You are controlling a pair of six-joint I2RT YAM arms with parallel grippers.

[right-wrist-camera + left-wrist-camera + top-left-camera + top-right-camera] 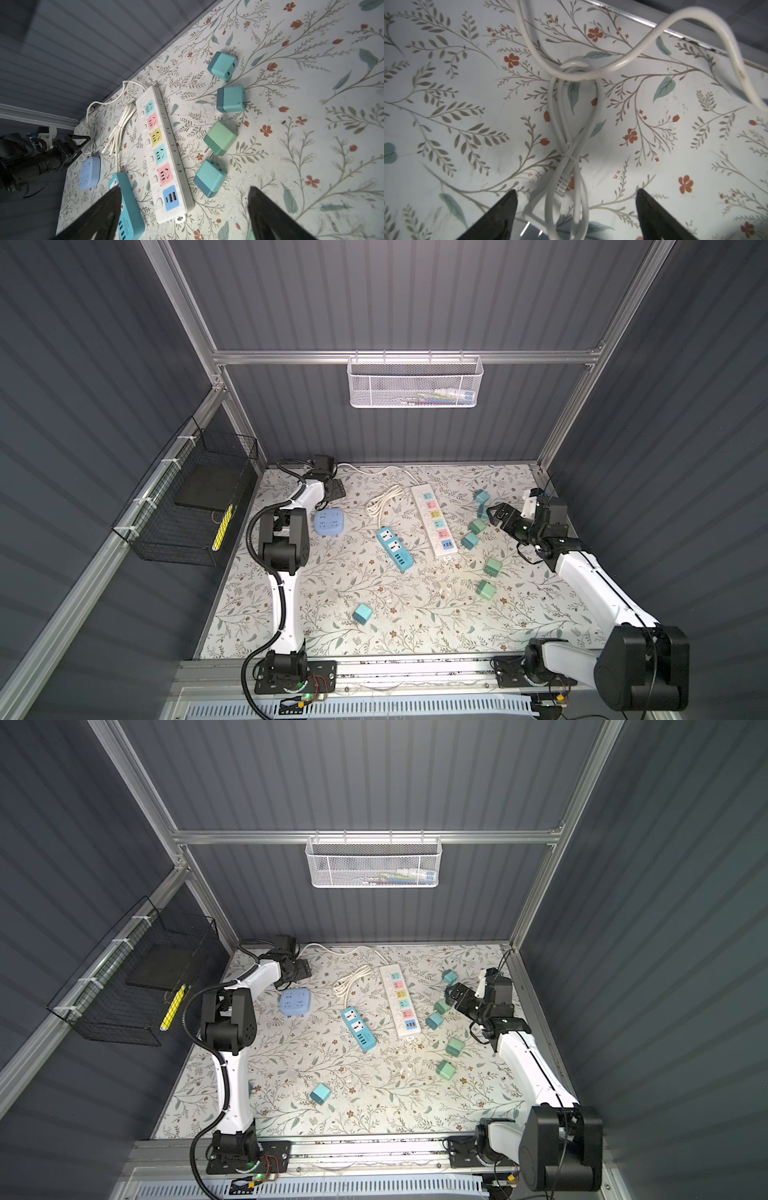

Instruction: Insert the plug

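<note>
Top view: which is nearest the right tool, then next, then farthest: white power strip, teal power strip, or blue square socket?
From the right tool:
1. white power strip, in the middle of the table.
2. teal power strip, just left of the white one.
3. blue square socket, far left, beside the left arm.

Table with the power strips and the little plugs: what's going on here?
Nothing is plugged in yet. The right gripper is open and empty, hovering near a cluster of teal and green plugs that lie beside the white power strip, whose coloured sockets are all free. The left gripper, also open, hangs over the bundled white cord near the back of the table. Neither arm holds a plug.
</note>
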